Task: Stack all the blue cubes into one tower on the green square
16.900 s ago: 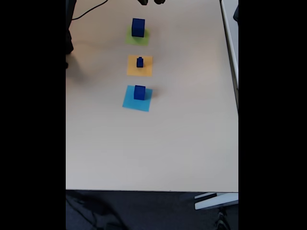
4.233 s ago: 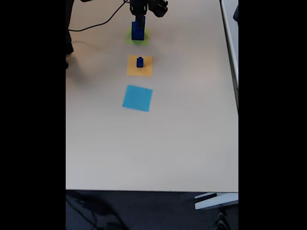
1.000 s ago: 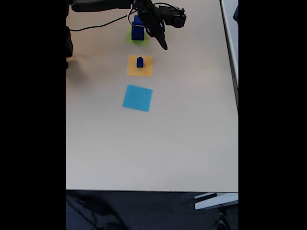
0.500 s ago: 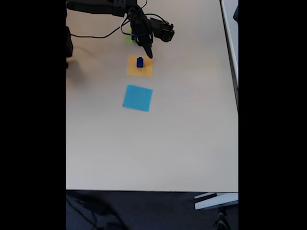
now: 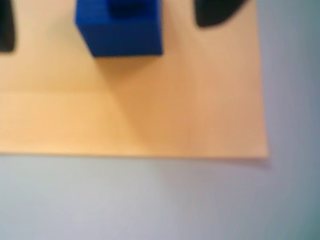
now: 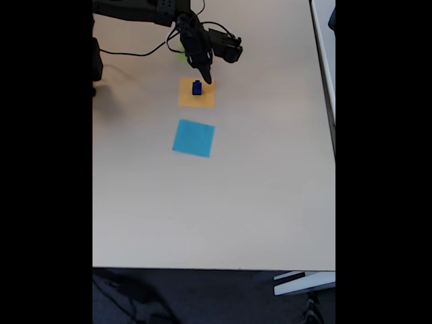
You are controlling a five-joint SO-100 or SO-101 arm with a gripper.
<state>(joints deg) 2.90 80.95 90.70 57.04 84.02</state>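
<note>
Over the orange square [image 6: 196, 93], near the far end of the table [image 6: 256, 189] in the fixed view, the gripper [image 6: 206, 75] hangs just above and beside the smallest blue cube [image 6: 197, 88], which sits near the middle of that sheet. From the wrist view the cube [image 5: 121, 27] lies at the top of the picture with a dark fingertip [image 5: 216, 11] to its right and another at the far left edge, so the jaws stand apart with the cube between them, touching neither as far as the blur allows. Nothing is held. The green square [image 6: 181, 57] is mostly hidden behind the arm [image 6: 142, 10] in the fixed view, and I cannot tell from here how the tower on it stands. The light-blue square [image 6: 194, 138] lies bare, nearer the camera. The step in hand looks like the pickup of this last small cube. The next move likely calls for a short drop until the fingertips bracket the cube's sides, then a gentle, centred squeeze, since so small a piece could easily be nudged aside or pinched crooked. After that it would need a lift and a careful carry back to the green square.
</note>
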